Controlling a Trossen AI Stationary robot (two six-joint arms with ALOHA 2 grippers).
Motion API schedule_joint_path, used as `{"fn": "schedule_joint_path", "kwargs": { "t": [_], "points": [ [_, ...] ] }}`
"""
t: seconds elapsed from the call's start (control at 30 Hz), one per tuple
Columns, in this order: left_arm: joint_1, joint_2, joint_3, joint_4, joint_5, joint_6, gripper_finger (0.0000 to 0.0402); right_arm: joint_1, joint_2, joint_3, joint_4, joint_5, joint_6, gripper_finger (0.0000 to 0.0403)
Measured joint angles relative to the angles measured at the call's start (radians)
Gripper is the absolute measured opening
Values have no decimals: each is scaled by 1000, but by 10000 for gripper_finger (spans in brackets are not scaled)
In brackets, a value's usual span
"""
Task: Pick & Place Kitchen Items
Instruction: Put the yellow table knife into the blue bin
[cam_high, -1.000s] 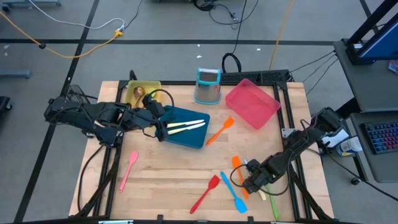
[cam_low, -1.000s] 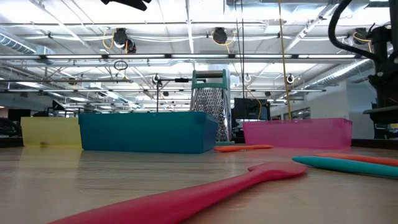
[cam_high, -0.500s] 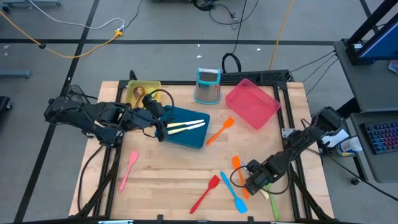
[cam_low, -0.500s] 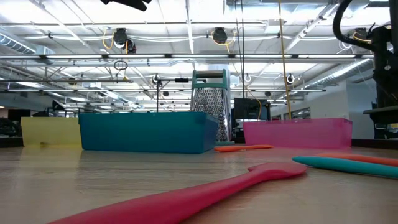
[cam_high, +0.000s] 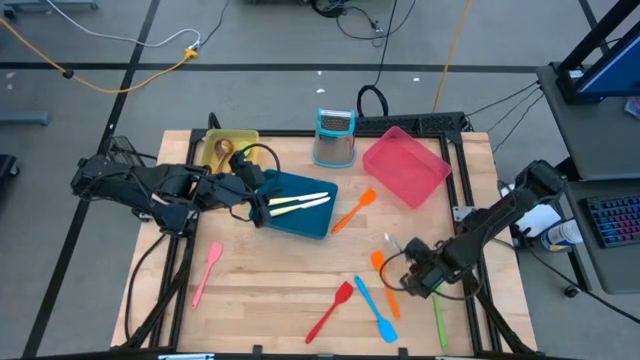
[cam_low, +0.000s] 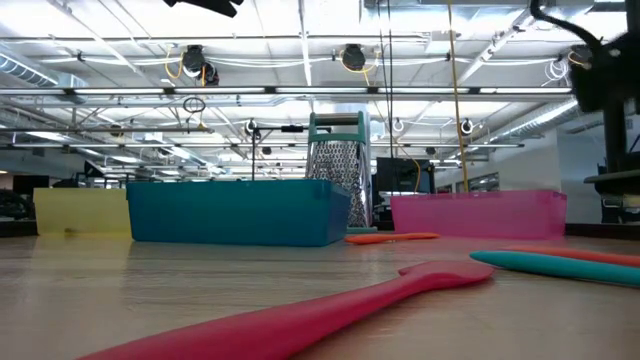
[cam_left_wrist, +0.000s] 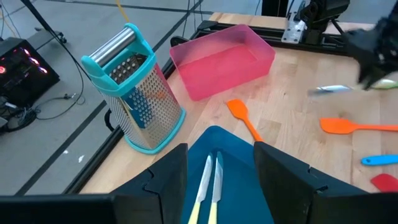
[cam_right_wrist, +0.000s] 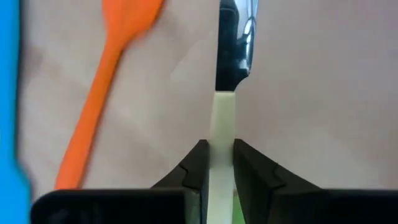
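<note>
Wooden counter (cam_high: 270, 290) carries scattered utensils; the right hand (cam_right_wrist: 217, 163) pinches a cream-handled knife (cam_right_wrist: 222, 134) near its end, so it could pivot or slip. Left hand (cam_left_wrist: 214, 163) hovers half open and empty over the blue tray (cam_high: 300, 222).

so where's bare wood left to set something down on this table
Free: the near-left stretch between the pink spatula and red spatula, and the strip between the blue rectangular tray and pink rectangular tray. Crowded: near right, around the right gripper.

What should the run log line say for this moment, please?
right hand: shut on cream-handled knife, beside orange spatula | left hand: open, above blue tray
</note>
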Motion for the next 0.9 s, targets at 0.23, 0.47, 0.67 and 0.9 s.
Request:
{"fn": "schedule_joint_path", "kwargs": {
  "t": [0.23,0.47,0.67,0.9],
  "points": [
    [0,15,1,-1,6,-6,188,0,-73,3,50,539,-159,46],
    [0,114,2,-12,76,-6,188,-55,-72,-34,347,917,-529,47],
    [0,265,2,25,80,-12,188,-153,-72,-108,780,891,-938,47],
    [-7,425,1,184,176,72,188,-273,-76,-212,1232,646,-1301,47]
  ]
}}
